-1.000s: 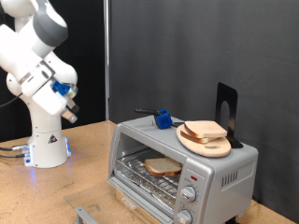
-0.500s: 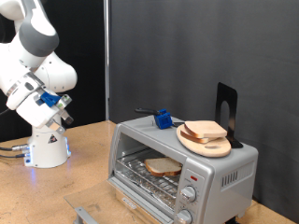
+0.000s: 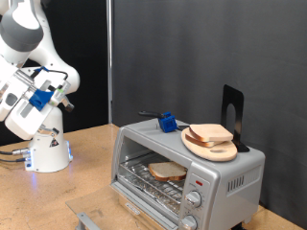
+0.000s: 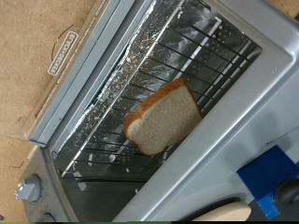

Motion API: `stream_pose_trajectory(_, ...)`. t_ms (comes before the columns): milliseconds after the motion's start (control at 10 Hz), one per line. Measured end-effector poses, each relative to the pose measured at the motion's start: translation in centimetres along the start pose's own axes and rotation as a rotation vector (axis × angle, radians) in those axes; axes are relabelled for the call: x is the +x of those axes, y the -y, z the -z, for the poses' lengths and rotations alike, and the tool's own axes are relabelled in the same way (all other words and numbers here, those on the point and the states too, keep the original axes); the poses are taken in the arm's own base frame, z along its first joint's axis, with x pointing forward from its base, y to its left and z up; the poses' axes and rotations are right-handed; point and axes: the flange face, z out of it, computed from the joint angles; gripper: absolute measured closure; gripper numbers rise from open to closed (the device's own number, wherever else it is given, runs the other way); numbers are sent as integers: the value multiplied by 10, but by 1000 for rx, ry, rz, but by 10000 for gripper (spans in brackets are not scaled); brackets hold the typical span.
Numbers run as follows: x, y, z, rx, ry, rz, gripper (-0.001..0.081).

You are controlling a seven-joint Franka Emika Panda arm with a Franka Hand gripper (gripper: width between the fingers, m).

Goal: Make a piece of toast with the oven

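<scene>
Hand [image 3: 59,91] hangs well apart from toast [image 3: 167,172].

One oven [image 3: 187,165] is sitting on the table, showing two knobs [image 3: 192,199]. Three bread slices are showing: one piece of toast [image 4: 163,116] lying on the oven's rack, two others resting on the single round wooden plate [image 3: 211,146]. One blue object [image 3: 168,122] is sitting on top.
</scene>
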Motion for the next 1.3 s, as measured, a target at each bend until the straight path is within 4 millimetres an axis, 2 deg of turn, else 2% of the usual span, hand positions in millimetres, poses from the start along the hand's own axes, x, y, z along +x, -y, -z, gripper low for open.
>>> stream_pose_trajectory(100, -5, 2, -4, 27, 56, -13, 11)
stream_pose_trajectory(300, -12, 3, -7, 118, 194, -203, 11)
stream_pose_trajectory(600, -9, -17, -1, 193, 248, -414, 11)
stream_pose_trajectory(1000, -15, -53, 14, 207, 201, -498, 11)
stream_pose_trajectory(1200, -15, -63, 19, 210, 178, -480, 11)
stream_pose_trajectory(1300, -16, -62, 18, 215, 185, -482, 11)
